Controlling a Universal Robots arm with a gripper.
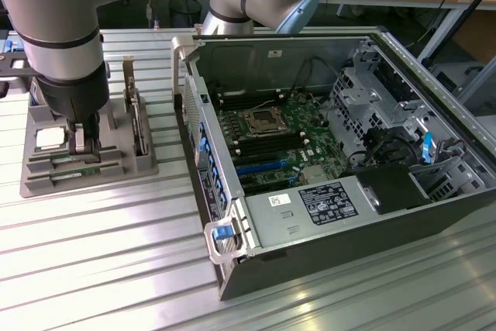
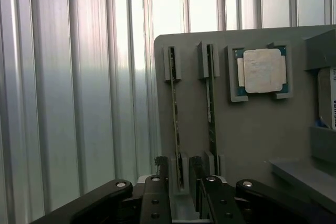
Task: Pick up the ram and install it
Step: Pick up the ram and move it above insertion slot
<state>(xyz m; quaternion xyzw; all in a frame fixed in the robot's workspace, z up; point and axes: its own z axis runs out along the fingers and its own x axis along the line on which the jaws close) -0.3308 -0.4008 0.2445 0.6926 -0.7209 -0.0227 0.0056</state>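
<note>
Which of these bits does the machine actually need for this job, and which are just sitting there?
Job: tool, open around the ram stick in the grey holder; motherboard in the computer case.
Just lying about: second ram stick; processor chip; expansion card.

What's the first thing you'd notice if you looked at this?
The big open computer case on the exterior view's right, its green motherboard bare. Then the silver robot arm on the exterior view's left: its open claw hangs over a gray holder, one finger on each side of a thin green ram.
</note>
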